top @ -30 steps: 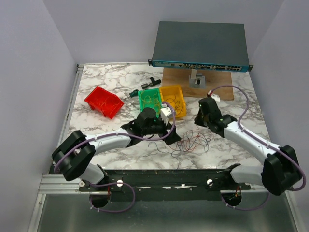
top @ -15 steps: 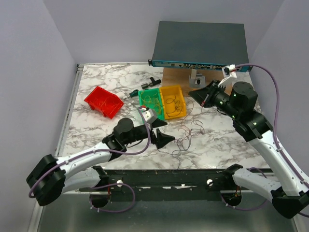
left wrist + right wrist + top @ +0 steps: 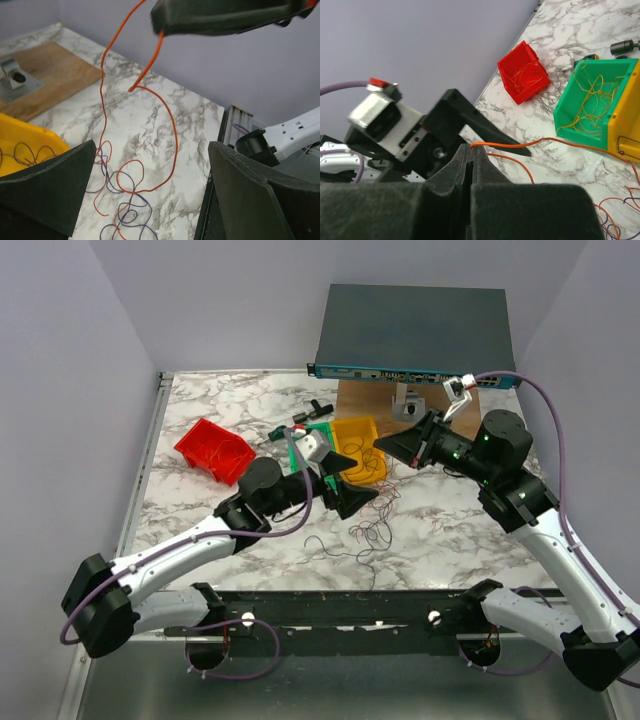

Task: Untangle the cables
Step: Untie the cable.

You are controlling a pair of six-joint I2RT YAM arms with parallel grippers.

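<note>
Above the worktop's middle, the right fingers (image 3: 457, 167) are clenched on 1 orange cable (image 3: 101, 90), which hangs near-vertical down to the tangle (image 3: 375, 535) by the near edge. The left fingers (image 3: 50, 190), spread and empty, face that hanging length and look nearer its upper part.

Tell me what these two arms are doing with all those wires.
The right gripper is shut on one orange wire, holding its end up above the table; the rest trails down into the tangle of loose wires. The left gripper hangs open just by that strand, gripping nothing. Some wires lie in the red bin and green bin.
</note>
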